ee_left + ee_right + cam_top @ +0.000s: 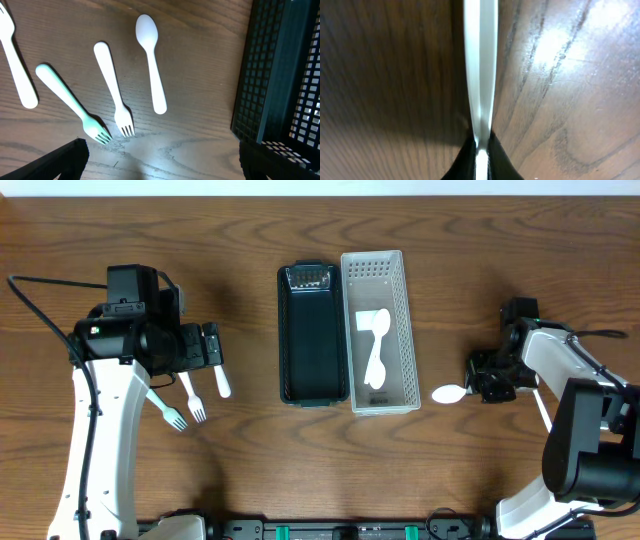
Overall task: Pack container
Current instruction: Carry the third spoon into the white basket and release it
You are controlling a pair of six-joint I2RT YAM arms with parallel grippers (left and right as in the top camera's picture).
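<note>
Right wrist: right pincer tight on white spoon; left pincer agape

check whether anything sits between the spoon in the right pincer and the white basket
Nothing visible does. The spoon, pinched in the right pincer, lies just right of the white basket, with only bare table between. It just has to clear the basket's side wall.

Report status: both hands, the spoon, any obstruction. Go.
Right hand shut on white plastic spoon, beside white perforated basket. Left hand open above white plastic fork. Path to basket looks clear.
</note>
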